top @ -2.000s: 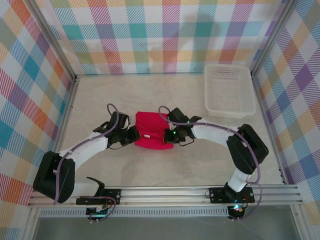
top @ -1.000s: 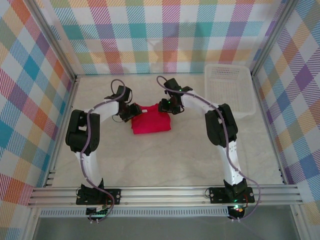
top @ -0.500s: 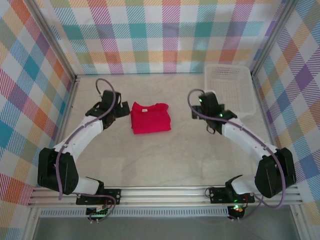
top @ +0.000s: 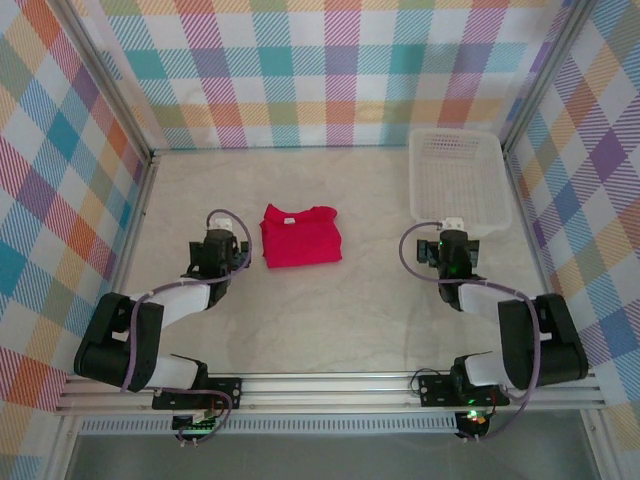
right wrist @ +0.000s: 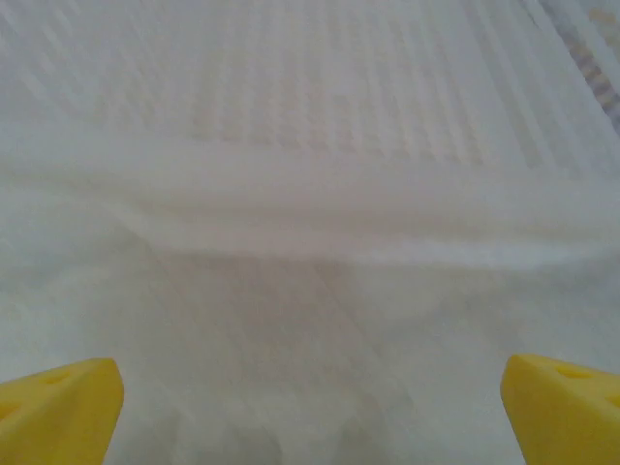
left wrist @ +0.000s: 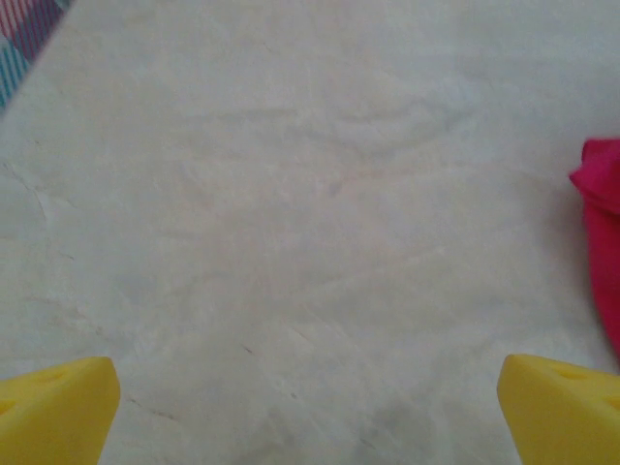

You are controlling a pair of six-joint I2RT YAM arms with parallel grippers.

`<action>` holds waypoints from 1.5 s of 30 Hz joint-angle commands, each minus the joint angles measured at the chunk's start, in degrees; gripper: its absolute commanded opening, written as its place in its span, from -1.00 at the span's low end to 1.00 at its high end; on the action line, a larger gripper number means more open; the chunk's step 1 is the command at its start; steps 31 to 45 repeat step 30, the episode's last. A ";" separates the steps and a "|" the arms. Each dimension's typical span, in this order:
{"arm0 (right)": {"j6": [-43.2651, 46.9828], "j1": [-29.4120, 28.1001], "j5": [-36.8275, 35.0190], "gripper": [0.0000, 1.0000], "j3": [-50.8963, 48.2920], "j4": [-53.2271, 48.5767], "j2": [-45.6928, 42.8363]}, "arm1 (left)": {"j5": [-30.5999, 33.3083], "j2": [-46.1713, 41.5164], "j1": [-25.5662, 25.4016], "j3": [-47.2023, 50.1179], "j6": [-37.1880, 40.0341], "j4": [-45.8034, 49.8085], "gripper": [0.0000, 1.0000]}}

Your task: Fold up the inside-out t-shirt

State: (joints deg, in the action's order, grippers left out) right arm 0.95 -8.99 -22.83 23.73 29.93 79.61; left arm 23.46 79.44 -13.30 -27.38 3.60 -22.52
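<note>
The crimson-red t-shirt (top: 300, 237) lies folded into a compact rectangle on the table, neckline toward the far side, with a small white tag (top: 287, 218) showing near it. My left gripper (top: 220, 234) sits just left of the shirt, apart from it. In the left wrist view the gripper (left wrist: 310, 421) is open, its yellow fingertips (left wrist: 58, 402) wide over bare table, and the shirt's edge (left wrist: 603, 223) shows at the right. My right gripper (top: 453, 234) is well right of the shirt. In the right wrist view the gripper (right wrist: 310, 412) is open and holds nothing.
A white lattice basket (top: 457, 180) stands at the back right, directly ahead of the right gripper; its near wall (right wrist: 320, 208) is close in the right wrist view. Checked walls and metal frame posts enclose the table (top: 330, 320).
Both arms have drawn back toward their bases, away from the shirt. The shirt stays folded where it was half a second ago.
</note>
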 commanded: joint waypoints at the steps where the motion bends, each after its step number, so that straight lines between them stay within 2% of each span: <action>1: 0.71 1.71 7.39 0.99 0.06 15.26 4.70 | -1.32 1.23 2.95 1.79 0.68 -12.05 1.00; 4: 0.04 3.13 10.29 0.99 0.52 14.88 5.36 | -3.17 1.31 4.86 2.60 -1.70 -14.51 1.00; 6: -0.61 4.03 12.12 0.99 -0.03 15.34 5.25 | -5.95 4.20 6.16 5.11 -3.15 -22.36 1.00; 9: -2.73 5.81 12.97 0.99 -0.70 17.26 6.74 | -5.78 10.70 6.22 5.69 -2.80 -29.48 1.00; 11: -2.71 5.93 11.57 0.99 -2.30 22.59 8.82 | -6.58 9.87 6.39 4.80 -3.13 -26.12 1.00; 12: -2.88 5.91 12.19 0.99 -1.64 19.78 7.85 | -6.47 10.38 6.37 4.98 -2.98 -27.62 1.00; 22: -2.79 5.97 12.45 0.99 -1.66 20.36 8.15 | -7.05 10.12 6.59 4.53 -3.08 -26.09 1.00; 28: -2.73 5.92 12.37 0.99 -1.67 20.60 8.28 | -11.33 10.21 7.77 3.69 -2.87 -24.65 1.00; 45: -2.80 5.96 12.43 0.99 -1.67 20.56 8.26 | -11.26 10.12 7.76 3.97 -2.87 -24.91 1.00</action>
